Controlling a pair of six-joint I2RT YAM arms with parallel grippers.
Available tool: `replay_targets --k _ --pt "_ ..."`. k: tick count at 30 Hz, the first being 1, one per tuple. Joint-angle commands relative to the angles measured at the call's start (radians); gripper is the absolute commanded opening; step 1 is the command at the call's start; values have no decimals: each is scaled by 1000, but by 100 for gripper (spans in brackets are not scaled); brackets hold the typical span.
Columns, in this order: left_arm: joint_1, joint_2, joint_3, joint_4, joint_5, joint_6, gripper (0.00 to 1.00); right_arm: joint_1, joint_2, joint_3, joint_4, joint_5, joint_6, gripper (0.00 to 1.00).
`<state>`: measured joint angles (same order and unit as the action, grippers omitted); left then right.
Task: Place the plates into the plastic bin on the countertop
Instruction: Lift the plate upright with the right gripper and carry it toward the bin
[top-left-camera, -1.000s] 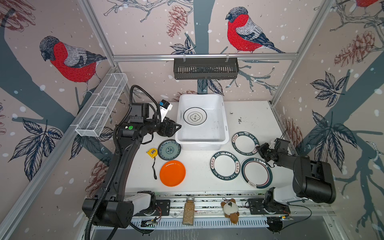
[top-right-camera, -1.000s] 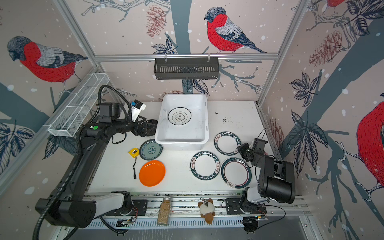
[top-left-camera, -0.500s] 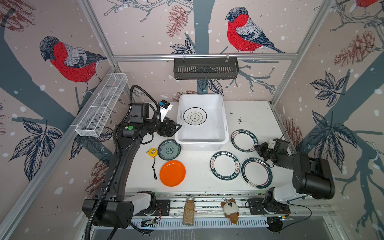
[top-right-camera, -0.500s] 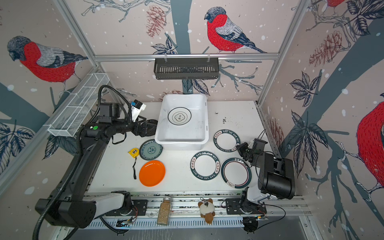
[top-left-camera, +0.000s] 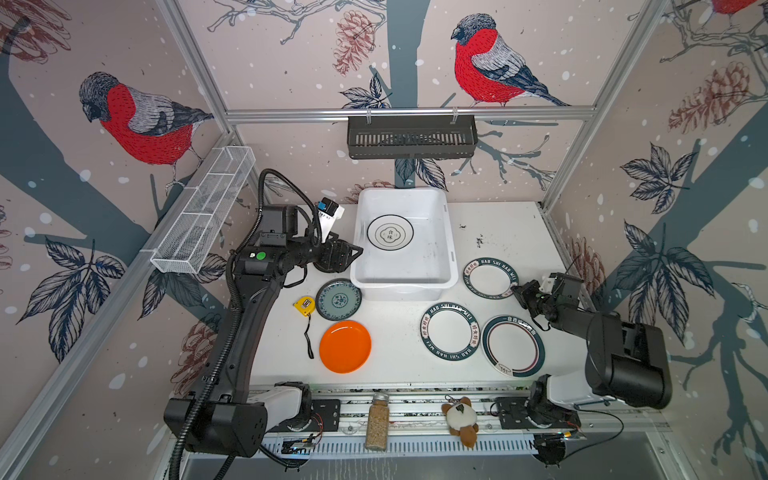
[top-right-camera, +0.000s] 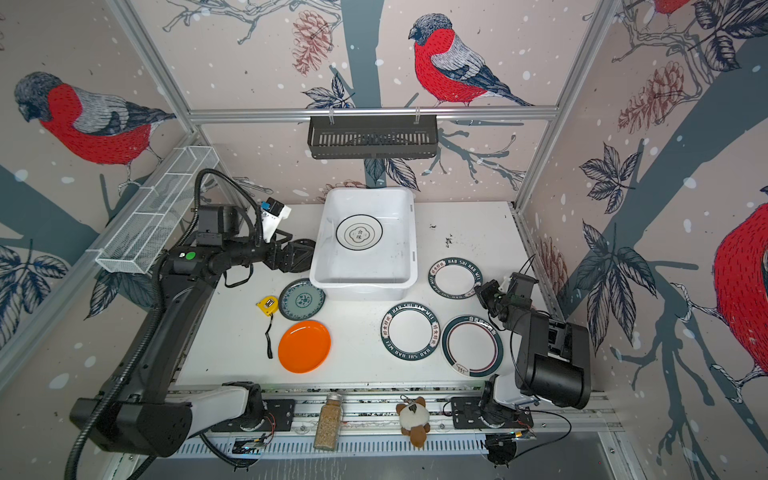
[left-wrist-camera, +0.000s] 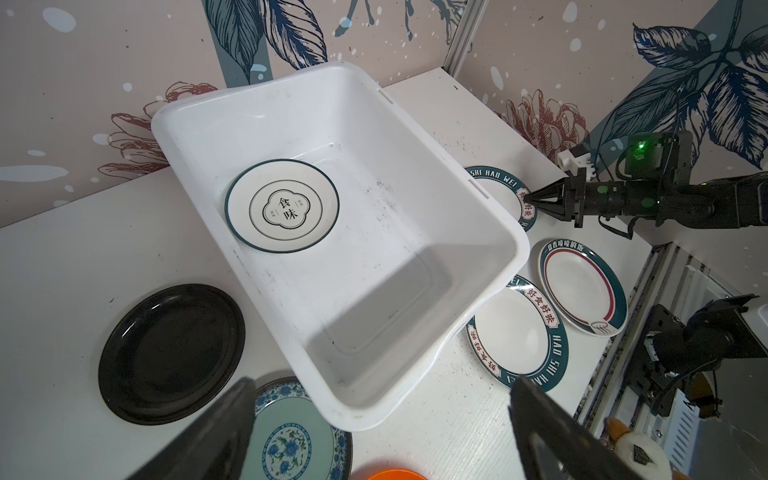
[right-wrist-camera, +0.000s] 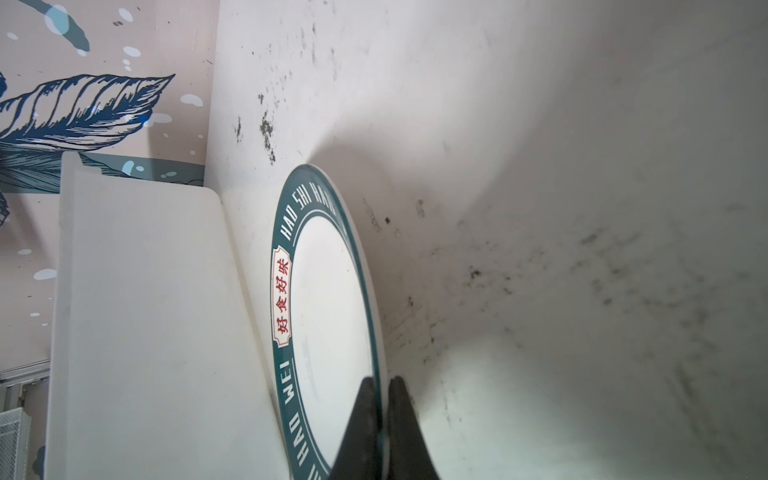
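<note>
The white plastic bin (top-left-camera: 400, 286) (left-wrist-camera: 415, 137) stands at the back of the countertop (top-left-camera: 399, 370) with one ringed white plate (top-left-camera: 390, 233) (left-wrist-camera: 281, 205) inside. Just right of it lies a lettered plate (top-left-camera: 490, 277) (right-wrist-camera: 328, 311). My right gripper (top-left-camera: 517, 291) (right-wrist-camera: 381, 384) is shut on that plate's near rim. A second lettered plate (top-left-camera: 450, 336), a ringed plate (top-left-camera: 513, 345), an orange plate (top-left-camera: 345, 346) and a teal floral plate (top-left-camera: 338, 299) lie in front. The black plate (left-wrist-camera: 170, 353) sits left of the bin. My left gripper (top-left-camera: 351, 257) (left-wrist-camera: 380, 386) hovers open above the bin's left front corner.
A yellow tape measure (top-left-camera: 303, 305) with a black strap lies left of the teal plate. A spice jar (top-left-camera: 377, 422) and a plush toy (top-left-camera: 459, 419) rest on the front rail. A black slotted basket (top-left-camera: 411, 137) hangs on the back wall, a wire mesh tray (top-left-camera: 203, 216) on the left.
My right gripper's jaws have closed onto the rim of the lettered plate beside the bin, and that plate has shifted slightly toward the back. The left arm has not moved.
</note>
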<state>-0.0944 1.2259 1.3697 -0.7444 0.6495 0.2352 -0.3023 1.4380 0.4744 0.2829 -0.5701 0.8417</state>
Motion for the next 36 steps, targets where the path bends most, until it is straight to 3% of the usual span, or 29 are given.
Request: replay_targets --k 1,27,36 --pt "-2 -4 6 24 0 -4 95 -3 -36 37 -34 6 25 2" --pt "-4 -9 -4 31 -13 -7 95 -27 -248 286 -253 1 61 1" --pt "-4 -7 -11 41 -26 -20 95 13 -290 362 -283 -7 81 2"
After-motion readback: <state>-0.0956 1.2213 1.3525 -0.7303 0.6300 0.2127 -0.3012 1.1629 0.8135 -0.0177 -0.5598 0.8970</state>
